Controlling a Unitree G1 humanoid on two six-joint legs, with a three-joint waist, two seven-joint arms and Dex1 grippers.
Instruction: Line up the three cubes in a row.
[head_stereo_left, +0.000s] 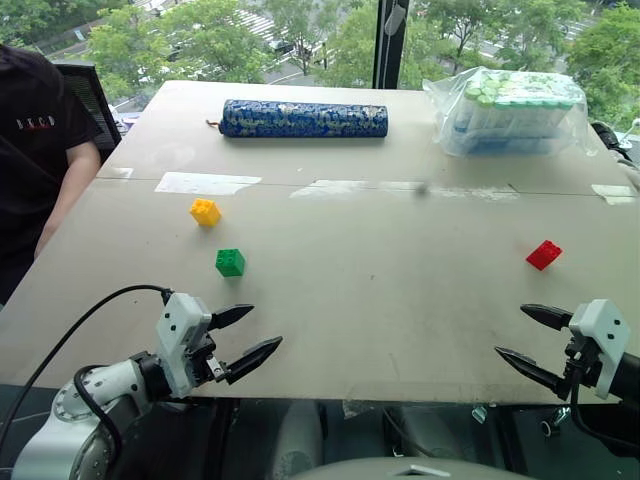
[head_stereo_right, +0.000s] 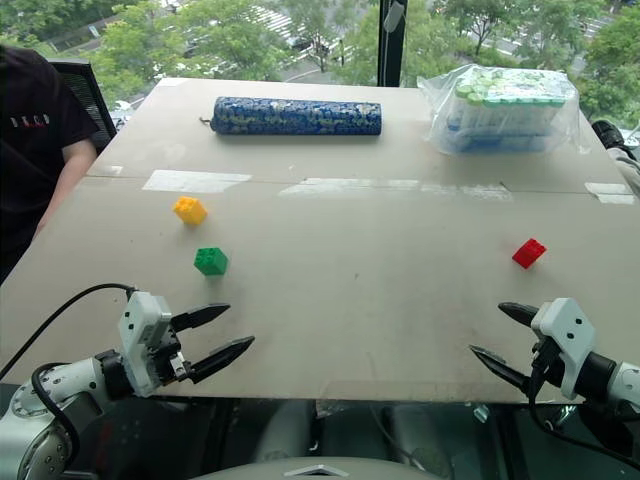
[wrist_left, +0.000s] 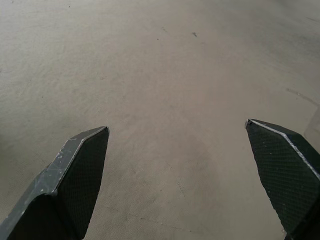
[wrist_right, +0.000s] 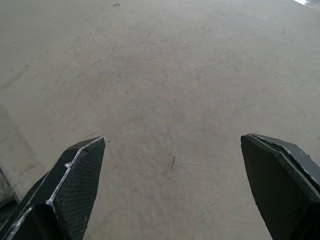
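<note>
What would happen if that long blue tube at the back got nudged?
The blue tube is round and lies on its side on the flat table, so it would probably roll. It looks straight along its length, so likely stiff. Nothing close beside it would stop it.

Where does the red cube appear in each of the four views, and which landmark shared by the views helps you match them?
Left eye view: red cube, right of centre.
Right eye view: right of centre, nearer the middle.
Left wrist view: not in it.
Right wrist view: not in it.
Shared landmark: blue patterned cylinder, eye views.
</note>
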